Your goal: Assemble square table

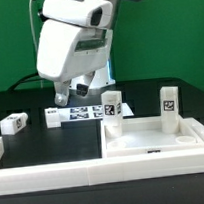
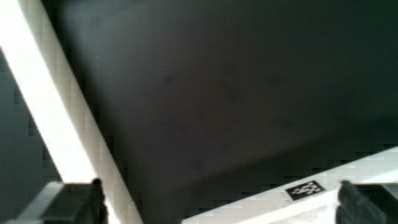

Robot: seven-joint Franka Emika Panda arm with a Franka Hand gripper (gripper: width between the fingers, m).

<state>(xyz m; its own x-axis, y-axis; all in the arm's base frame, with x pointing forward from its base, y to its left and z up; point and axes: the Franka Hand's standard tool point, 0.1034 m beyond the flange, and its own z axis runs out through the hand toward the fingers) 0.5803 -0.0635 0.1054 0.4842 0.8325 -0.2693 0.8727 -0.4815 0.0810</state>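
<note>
Ext cam low, front-on; wrist cam close above shared table (image 2: 231,100).

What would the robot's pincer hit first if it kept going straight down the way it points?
Most likely the bare black table: the open pincer points down at it, with nothing between its fingertips. A white strip lies just beside; depth is unclear.

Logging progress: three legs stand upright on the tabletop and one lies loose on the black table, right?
No, only two legs stand upright on the tabletop, as the exterior view shows. One leg does lie loose on the black table.
</note>
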